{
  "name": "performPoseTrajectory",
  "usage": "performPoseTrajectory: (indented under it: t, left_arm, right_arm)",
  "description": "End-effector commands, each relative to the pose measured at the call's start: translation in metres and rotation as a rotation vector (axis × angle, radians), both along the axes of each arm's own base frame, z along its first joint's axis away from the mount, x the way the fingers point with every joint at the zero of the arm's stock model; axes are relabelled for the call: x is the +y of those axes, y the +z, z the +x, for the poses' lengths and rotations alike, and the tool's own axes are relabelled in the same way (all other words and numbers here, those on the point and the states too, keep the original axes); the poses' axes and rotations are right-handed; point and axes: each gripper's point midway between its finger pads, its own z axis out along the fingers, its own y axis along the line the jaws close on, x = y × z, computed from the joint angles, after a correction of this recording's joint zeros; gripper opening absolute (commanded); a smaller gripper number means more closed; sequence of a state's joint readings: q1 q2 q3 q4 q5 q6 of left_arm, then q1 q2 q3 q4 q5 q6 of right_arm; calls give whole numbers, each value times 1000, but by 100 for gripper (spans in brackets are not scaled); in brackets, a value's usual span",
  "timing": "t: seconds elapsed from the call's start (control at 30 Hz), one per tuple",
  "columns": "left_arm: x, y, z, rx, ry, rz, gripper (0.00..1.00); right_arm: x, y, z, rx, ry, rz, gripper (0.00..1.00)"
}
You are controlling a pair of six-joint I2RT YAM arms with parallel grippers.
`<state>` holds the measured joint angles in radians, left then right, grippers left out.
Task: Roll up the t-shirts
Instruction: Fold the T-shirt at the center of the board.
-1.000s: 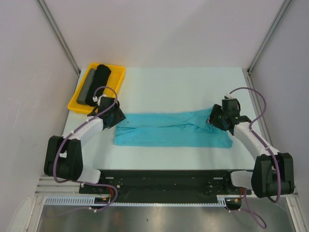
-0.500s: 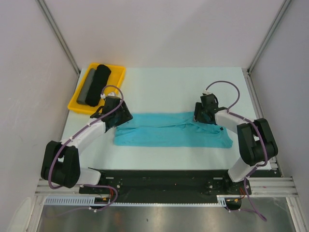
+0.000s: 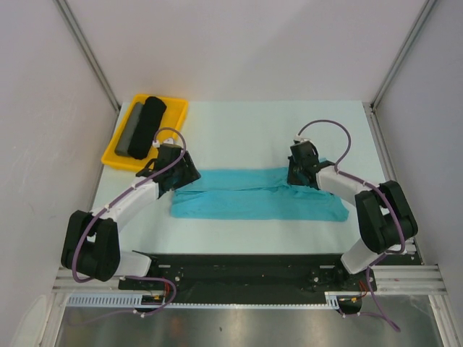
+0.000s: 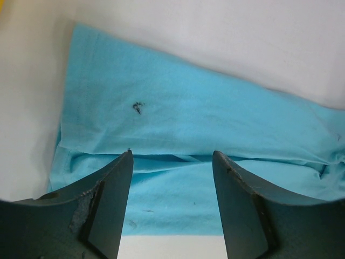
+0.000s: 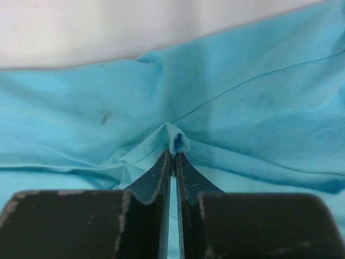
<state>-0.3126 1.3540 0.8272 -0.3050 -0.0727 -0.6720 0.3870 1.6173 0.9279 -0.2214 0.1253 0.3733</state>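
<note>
at the far left corner of the pale table (image 3: 246,130) sits a yellow tray (image 3: 110,157) holding a grey fabric roll (image 3: 128,131) and a black fabric roll (image 3: 150,119) side by side, the grey one on the left. just right of the tray and nearer, the left gripper (image 4: 171,157) is over the left end of the teal t-shirt (image 3: 253,196), its jaws spread apart with nothing between them. in the left wrist view a folded edge of the shirt runs across just beyond the fingertips, and a small dark mark shows on the cloth farther out. the t-shirt lies flat on the middle of the table, folded into a long narrow band running left to right. right of the band's middle, at the crease along its length, the right gripper (image 5: 173,156) is down on the cloth with its jaws pressed together, pinching a small raised fold of the teal fabric between the tips.
</note>
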Motion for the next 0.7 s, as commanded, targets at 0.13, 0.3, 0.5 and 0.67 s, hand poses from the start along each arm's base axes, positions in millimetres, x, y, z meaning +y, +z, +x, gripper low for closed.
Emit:
performPoseTrajectory:
  t: [0.13,0.3,0.5,0.67]
  left_arm:
    - [-16,17,4,-47,-73,-19,66]
    - [-52,17,-4,-53,-219,-70,67]
    - [-107,18,-13,-67,-406,-108,68]
    - [-163,20,-21,-82,-535,-145,65]
  right_arm:
    - [15,25,-26,-44,-3,5,14]
    - [14,17,-55,-17,25,-13,42]
    - [-29,57,-52,-104,-111,14,60]
    - [-68,58,-34,-97,-246,77,49]
